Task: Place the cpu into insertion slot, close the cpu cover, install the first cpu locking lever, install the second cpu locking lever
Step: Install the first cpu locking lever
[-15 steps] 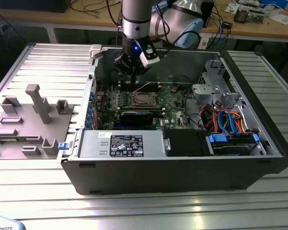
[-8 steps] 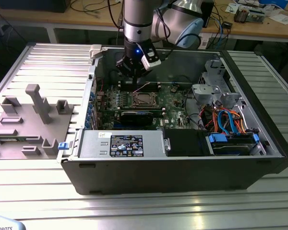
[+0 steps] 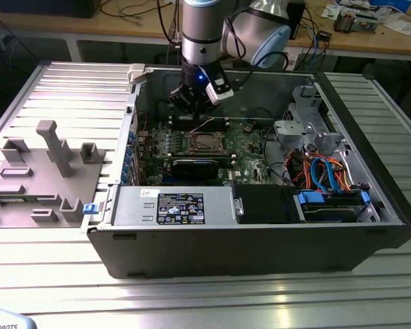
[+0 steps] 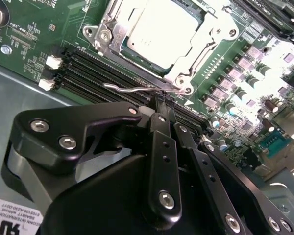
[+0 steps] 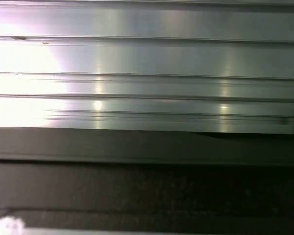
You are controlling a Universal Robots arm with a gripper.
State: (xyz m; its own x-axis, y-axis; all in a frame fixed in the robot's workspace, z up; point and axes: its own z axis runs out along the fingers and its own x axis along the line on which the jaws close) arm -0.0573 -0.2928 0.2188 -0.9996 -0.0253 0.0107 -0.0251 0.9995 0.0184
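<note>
Exterior view: my gripper (image 3: 195,103) hangs inside the open computer case (image 3: 370,226), just behind the insertion slot (image 3: 205,142).

Second wrist view: cpu (image 4: 159,29) seated under the cpu cover (image 4: 186,73); fingers closed narrow at the wire locking lever (image 4: 132,90), apparently to press it home.

First wrist view: ribbed metal table (image 5: 147,58).

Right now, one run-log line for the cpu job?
cpu: seated in slot | cover: closed over it | gripper: shut jaws at lever beside socket
</note>
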